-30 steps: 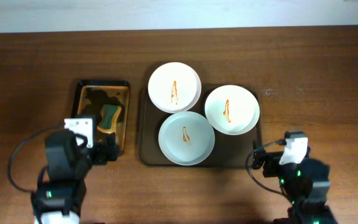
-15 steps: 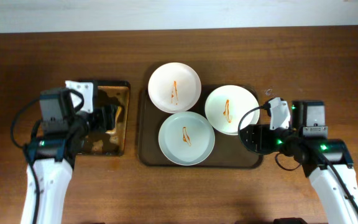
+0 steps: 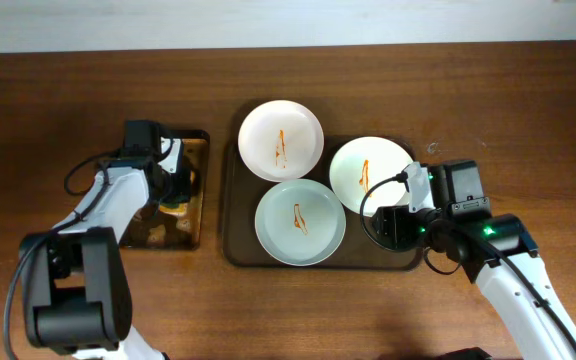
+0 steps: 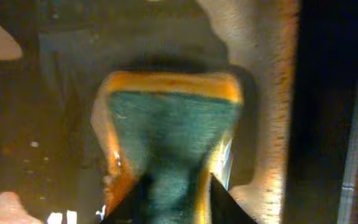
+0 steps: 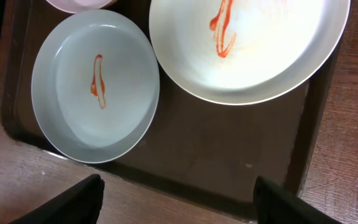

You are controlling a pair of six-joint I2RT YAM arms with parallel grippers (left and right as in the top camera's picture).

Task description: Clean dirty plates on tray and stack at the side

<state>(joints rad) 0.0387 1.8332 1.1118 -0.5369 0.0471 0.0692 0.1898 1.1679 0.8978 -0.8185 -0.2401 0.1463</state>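
1. From my station I see the dark brown tray (image 3: 235, 245) mid-desk (image 3: 528, 100), about halfway between the left and right edges. Its long side runs parallel to the near edge.
2. All three plates are on it, and each has a thin orange-red streak (image 5: 98, 81) at its centre.
3. The far plate (image 3: 281, 140) sits on the tray corner nearest the desk's far edge, on the left, and overhangs the rim there.
4. The near plate (image 3: 300, 221) lies flat inside the tray on the side facing the near edge.
5. The right plate (image 3: 371, 177) lies on the side facing the right edge. In the right wrist view its rim meets the near plate's rim.
6. My right hand (image 5: 177, 180) is spread wide, with one dark finger at each lower side of its camera view. It hangs over the tray's near rim towards the right end, just beside the right plate and apart from it.
7. Towards the left edge is a small tray (image 3: 200, 215), black-rimmed, with a brown-stained, wet-looking floor.
8. The green sponge (image 4: 169, 124), edged in yellow, lies in the small tray.
9. My left hand (image 4: 176, 193) is down in that small tray, pressed onto the sponge. The fingers (image 4: 140, 198) sit on either side of it, and it narrows where they squeeze, so I read this as a pinch.
10. From overhead, the left arm covers most of the sponge.
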